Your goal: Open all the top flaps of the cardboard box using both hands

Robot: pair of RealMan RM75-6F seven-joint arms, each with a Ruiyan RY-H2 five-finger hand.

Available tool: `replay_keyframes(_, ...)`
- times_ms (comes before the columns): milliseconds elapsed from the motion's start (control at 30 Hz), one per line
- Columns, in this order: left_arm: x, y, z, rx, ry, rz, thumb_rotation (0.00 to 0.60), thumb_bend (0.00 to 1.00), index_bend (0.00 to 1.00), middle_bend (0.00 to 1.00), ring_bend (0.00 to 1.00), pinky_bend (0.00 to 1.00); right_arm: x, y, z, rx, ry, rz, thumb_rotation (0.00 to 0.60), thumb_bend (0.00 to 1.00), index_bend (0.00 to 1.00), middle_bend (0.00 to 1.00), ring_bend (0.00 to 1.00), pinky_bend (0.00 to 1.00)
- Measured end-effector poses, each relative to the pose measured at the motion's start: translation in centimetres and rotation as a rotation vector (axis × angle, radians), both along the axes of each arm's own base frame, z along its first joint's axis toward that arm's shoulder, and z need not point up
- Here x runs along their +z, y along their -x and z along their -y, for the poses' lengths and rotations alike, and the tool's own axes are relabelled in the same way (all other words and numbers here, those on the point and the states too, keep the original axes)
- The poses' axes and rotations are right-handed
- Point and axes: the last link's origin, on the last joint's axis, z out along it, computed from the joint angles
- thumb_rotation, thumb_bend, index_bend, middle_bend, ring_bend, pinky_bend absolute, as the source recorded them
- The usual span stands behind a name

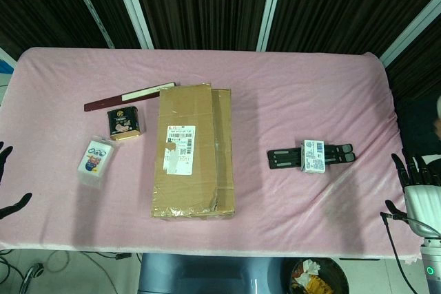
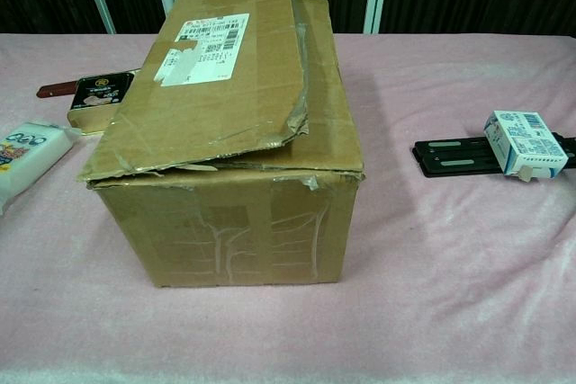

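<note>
Cardboard box (image 1: 193, 151) sits at the middle of the bench (image 1: 289, 94), slightly left of centre, its long side running from near to far; its top flaps lie folded down, the left flap (image 2: 211, 78) overlapping the right one and lifting a little at its torn near edge, with a white shipping label (image 2: 203, 47) stuck on it. A pink cloth covers the whole bench, lightly wrinkled, and behind the far edge hang dark vertical slats (image 1: 200, 1) crossed by pale slanting bars. Below the near edge a bin of crumpled rubbish (image 1: 311, 277) shows on the floor. Right of the box, well apart from it, a flat black bracket (image 1: 313, 156) lies with a small white carton (image 2: 525, 142) resting across it. Left of the box, toward the far side, a long dark strip (image 1: 127, 98) lies at a slant, a small dark tin (image 1: 125, 122) just nearer, and nearer again a clear packet with a printed card (image 1: 96, 158). The right hand (image 1: 417, 187) hovers at the right near corner of the bench, fingers apart and holding nothing. The left hand (image 1: 8, 184) shows only as dark fingertips at the left edge, spread and empty, well apart from the box.
</note>
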Motion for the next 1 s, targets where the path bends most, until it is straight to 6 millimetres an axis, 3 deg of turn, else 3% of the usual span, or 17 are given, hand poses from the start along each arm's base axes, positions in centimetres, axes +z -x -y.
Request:
replay_keyframes(533, 0.0, 0.0, 0.0, -0.005, 0.004, -0.002, 0.6, 0.14, 0.0, 0.0, 0.0, 0.02, 0.0, 0.0, 0.2, -0.004, 0.008, 0.003, 0.6, 0.24, 0.0, 0.0, 0.0, 0.23)
replay_keyframes(800, 0.1, -2.1, -1.4, -0.077, 0.036, -0.026, 0.6, 0.42, 0.0, 0.0, 0.0, 0.04, 0.1, 0.6, 0.7, -0.041, 0.035, 0.032, 0.6, 0.26, 0.0, 0.0, 0.0, 0.23)
replay_keyframes(1000, 0.2, -6.7, -4.0, -0.188, 0.11, -0.082, 0.6, 0.56, 0.03, 0.01, 0.0, 0.07, -0.1, 0.6, 1.0, -0.049, 0.034, 0.048, 0.6, 0.26, 0.0, 0.0, 0.0, 0.23)
